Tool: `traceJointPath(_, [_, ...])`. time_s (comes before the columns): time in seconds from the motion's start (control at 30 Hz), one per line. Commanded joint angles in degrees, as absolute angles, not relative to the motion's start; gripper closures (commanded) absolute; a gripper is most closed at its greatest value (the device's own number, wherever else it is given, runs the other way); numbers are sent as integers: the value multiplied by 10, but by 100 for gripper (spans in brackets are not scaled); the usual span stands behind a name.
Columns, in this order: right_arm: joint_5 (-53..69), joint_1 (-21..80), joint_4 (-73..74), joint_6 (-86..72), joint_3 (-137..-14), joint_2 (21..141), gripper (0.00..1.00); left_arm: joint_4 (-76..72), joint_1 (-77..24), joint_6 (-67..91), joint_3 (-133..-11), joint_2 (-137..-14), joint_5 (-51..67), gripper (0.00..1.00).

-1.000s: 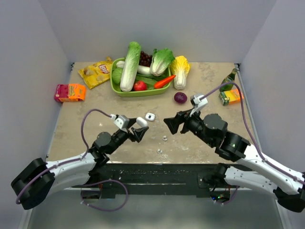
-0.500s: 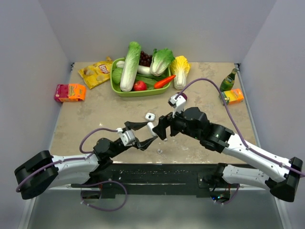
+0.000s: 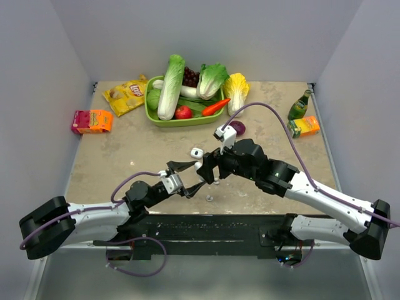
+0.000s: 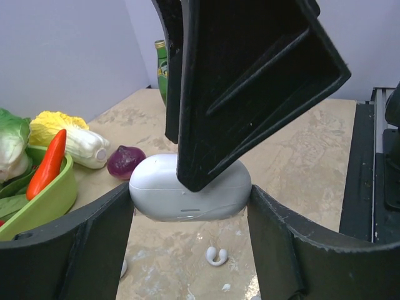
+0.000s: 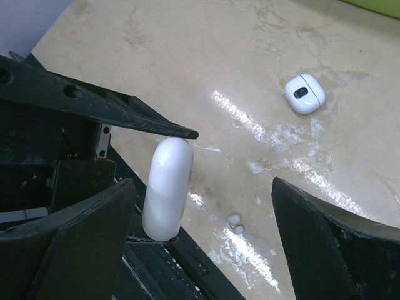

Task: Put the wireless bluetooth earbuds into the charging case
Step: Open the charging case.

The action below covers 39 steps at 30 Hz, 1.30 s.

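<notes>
The left fingers (image 4: 75, 244) are clamping the charging case, a white oval pod (image 4: 156, 194), from both ends, so the left gripper (image 4: 190, 206) is grasping it above the tabletop (image 3: 125, 156). A thin seam is running along the pod's length, and it is carrying no writing that can be read. The right fingers (image 5: 331, 237) are standing spread wide, with the pod sitting in the gap between them. The right gripper (image 5: 203, 187) is therefore released and gripping nothing. In the left wrist view one right finger is crossing in front of the pod, though whether it is touching cannot be told. The wireless bluetooth earbuds (image 5: 234, 220) are lying loose on the table below the two grippers, close to the near edge and outside any case. Another small white object is resting flat on the table just beyond the grippers. Its dark centre is facing up and it is apart from the earbuds; no lettering is showing on it. Farther back a green tray (image 3: 152, 117) is holding cabbage, lettuce, a carrot, a tomato and grapes, and a purple onion (image 3: 236, 128) is sitting near its right corner. Left of the tray a yellow chip bag (image 3: 127, 94) is showing a red Lay's logo. A red-and-orange box (image 3: 91, 120) is sitting at the left edge. A green bottle (image 3: 299, 106) and a juice carton (image 3: 303, 127) are standing at the right, their print too small to read.
</notes>
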<state>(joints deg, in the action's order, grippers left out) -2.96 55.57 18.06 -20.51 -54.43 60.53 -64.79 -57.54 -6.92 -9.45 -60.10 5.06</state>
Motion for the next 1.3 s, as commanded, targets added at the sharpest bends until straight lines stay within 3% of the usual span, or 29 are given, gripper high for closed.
traceJointPath(0.0, [-31, 558, 166, -202, -557, 616, 7, -672, -583, -89, -111, -592, 38, 100])
traceJointPath(1.27, [-155, 553, 191, -229, -541, 568, 7, -673, -592, -94, -87, -563, 9, 100])
